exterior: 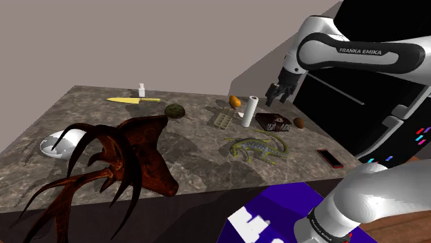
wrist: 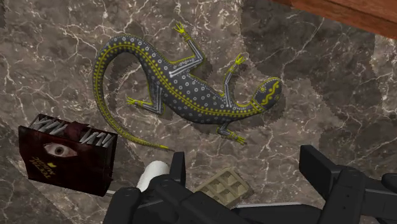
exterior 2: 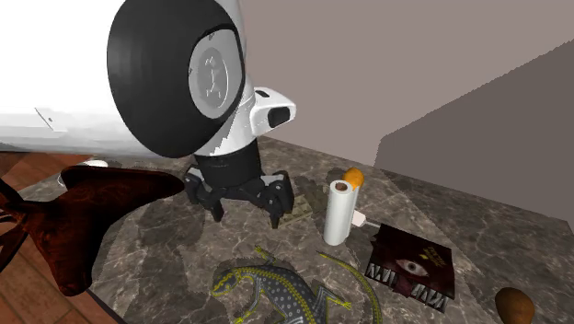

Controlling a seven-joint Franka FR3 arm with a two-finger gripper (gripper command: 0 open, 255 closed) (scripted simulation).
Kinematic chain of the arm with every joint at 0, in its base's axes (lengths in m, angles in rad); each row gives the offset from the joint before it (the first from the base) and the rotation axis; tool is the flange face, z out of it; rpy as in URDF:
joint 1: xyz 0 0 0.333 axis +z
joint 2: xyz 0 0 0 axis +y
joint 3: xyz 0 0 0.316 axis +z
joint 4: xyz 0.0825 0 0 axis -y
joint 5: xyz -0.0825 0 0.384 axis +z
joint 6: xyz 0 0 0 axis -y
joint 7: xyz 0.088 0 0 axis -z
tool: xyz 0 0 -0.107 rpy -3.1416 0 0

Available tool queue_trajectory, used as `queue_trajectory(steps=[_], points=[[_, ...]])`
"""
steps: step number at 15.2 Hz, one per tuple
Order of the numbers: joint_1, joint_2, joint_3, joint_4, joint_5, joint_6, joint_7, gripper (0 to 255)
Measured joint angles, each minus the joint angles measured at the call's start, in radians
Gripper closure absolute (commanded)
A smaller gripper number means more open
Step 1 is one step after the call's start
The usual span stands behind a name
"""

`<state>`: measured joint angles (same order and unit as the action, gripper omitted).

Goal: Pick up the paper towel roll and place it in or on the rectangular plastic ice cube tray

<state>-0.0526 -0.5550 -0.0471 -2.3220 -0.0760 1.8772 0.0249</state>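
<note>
A white paper towel roll [exterior: 248,111] [exterior 2: 338,213] stands upright on the dark marble table [exterior: 138,131]. The small grey ice cube tray [exterior: 223,121] [wrist: 224,186] lies flat just to the shoulder view's left of the roll. My black gripper [exterior: 279,93] [exterior 2: 246,214] [wrist: 248,172] hangs open in the air, above and to the shoulder view's right of the roll, holding nothing. In the wrist view the roll's top [wrist: 153,175] peeks out beside one finger [wrist: 177,168], and the tray lies between the fingers, partly hidden by the hand.
A yellow-spotted lizard figure [exterior: 257,148] [wrist: 184,89] and a dark red book with an eye [exterior: 273,122] [wrist: 67,153] lie near the roll. An orange [exterior: 235,101], a brown egg-shaped thing [exterior: 300,123], a red phone [exterior: 330,158] and a large antlered head [exterior: 117,162] also sit on the table.
</note>
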Motion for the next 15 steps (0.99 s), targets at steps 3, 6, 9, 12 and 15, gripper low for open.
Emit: queue_trajectory(steps=[3, 6, 9, 12, 15], points=[[-0.017, 0.094, -0.025, 0.030, -0.004, 0.077, -0.001, 0], [-0.031, 0.183, -0.049, 0.065, -0.002, 0.146, -0.001, 0], [-0.046, 0.291, -0.077, 0.139, 0.007, 0.194, -0.012, 0], [-0.058, 0.390, -0.099, 0.196, 0.022, 0.247, -0.018, 0], [-0.072, 0.493, -0.121, 0.277, 0.046, 0.281, -0.029, 0]])
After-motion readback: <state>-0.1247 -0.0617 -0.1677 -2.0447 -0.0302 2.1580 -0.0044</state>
